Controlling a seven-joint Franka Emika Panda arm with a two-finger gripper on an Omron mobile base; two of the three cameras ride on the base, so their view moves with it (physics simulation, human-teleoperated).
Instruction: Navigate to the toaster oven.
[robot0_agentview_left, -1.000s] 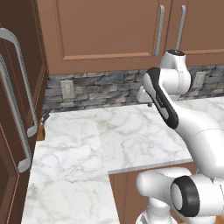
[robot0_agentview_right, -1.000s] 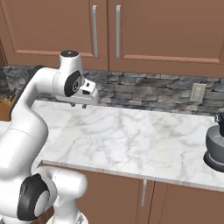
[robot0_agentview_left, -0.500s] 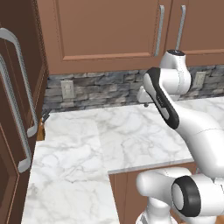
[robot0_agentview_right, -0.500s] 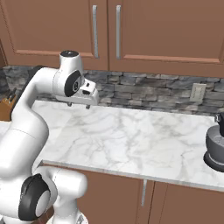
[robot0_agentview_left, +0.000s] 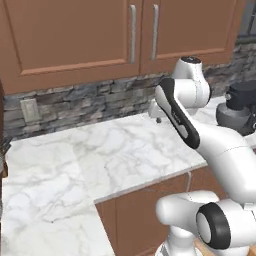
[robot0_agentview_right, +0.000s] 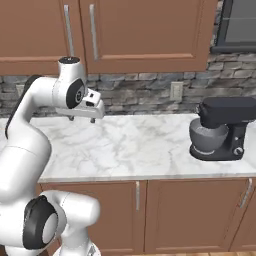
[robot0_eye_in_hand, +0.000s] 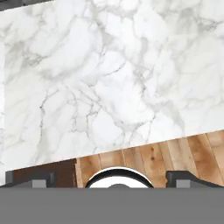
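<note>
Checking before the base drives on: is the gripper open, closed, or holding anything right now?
Gripper: open, fingers spread wide above the marble counter, holding nothing.

marble counter | brown cabinets (silver handles) | stone backsplash | wood floor

You're in a home kitchen (rendered). White marble counter w/ brown base cabinets under it, matching wall cabinets w/ silver bar handles above. Grey stone backsplash at the far wall w/ an outlet. Dark stand mixer on the right. Wood floor below.
</note>
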